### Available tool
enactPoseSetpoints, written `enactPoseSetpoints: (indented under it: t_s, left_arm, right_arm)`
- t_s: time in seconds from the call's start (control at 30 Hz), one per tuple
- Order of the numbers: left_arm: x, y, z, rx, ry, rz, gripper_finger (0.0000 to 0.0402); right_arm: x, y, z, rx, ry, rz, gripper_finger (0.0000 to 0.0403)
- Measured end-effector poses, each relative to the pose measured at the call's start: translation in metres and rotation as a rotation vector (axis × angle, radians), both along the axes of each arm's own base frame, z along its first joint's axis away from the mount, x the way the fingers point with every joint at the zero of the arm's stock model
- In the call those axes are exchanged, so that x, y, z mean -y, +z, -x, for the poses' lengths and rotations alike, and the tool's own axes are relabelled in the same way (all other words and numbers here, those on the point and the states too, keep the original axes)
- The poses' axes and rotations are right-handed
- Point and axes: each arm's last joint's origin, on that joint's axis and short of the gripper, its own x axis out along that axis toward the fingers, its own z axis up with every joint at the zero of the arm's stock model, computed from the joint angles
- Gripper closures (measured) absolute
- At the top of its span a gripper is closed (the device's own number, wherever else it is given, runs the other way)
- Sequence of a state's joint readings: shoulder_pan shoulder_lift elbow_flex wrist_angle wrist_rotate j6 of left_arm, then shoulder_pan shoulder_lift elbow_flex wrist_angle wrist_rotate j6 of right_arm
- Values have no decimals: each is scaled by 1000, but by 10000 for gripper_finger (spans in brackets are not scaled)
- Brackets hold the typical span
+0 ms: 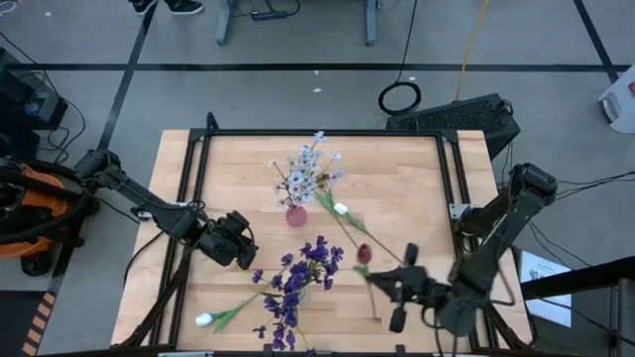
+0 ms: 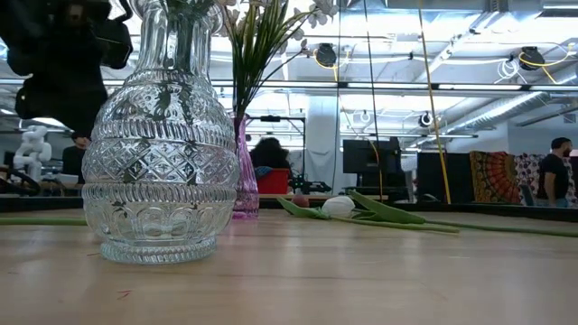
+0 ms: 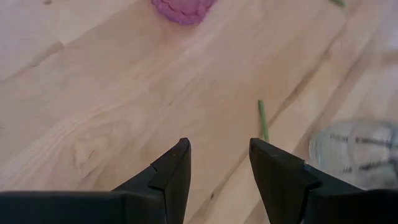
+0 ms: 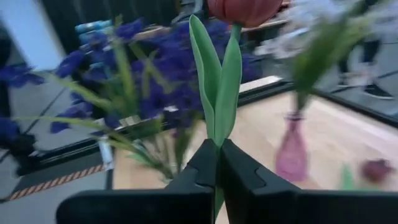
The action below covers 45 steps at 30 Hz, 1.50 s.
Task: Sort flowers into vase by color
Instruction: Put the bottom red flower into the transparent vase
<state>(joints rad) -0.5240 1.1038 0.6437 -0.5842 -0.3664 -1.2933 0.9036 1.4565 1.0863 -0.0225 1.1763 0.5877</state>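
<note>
My right gripper (image 4: 217, 155) is shut on a dark red tulip (image 4: 245, 9) near the table's near-right part (image 1: 375, 279). A dark red bud (image 1: 363, 254) shows just beyond its fingertips. My left gripper (image 3: 217, 155) hangs open over bare wood (image 1: 233, 241), left of the clear glass vase (image 2: 161, 162) that holds dark purple flowers (image 1: 298, 288). The pink vase (image 1: 296, 215) holds lavender-white flowers (image 1: 308, 171). One white tulip (image 1: 340, 209) lies on the table at mid-table, another (image 1: 203, 319) near the near-left edge. My right gripper pinches the red tulip between its two fingers at the stem, right where the two green leaves start (image 4: 217, 144). The leaves (image 4: 219, 81) and the bud rise beyond the fingertips. The fingers hide the lower stem.
A second dark red bud (image 4: 376, 169) lies blurred on the wood past the pink vase (image 4: 292, 155). A green stem end (image 3: 262, 121) lies ahead of my left gripper. A black frame (image 1: 317, 133) borders the tabletop. Bare wood lies between the left gripper and the pink vase.
</note>
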Motion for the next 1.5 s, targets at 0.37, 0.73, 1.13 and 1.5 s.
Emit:
enactPoseSetpoints:
  t_s: [0.37,0.73,1.13,1.5]
  left_arm:
    - [1,0,0,-23,-119,-44,233]
    - [2,0,1,-34,-160,-44,233]
    - [2,0,1,-34,-162,-42,233]
    - [2,0,1,-36,-177,-52,233]
  right_arm:
    - [-13,6,-54,271,205,96,401]
    - [3,-1,-89,535,258,361,402]
    - [20,-10,-109,543,301,484,403]
    - [31,-23,-124,425,379,431,402]
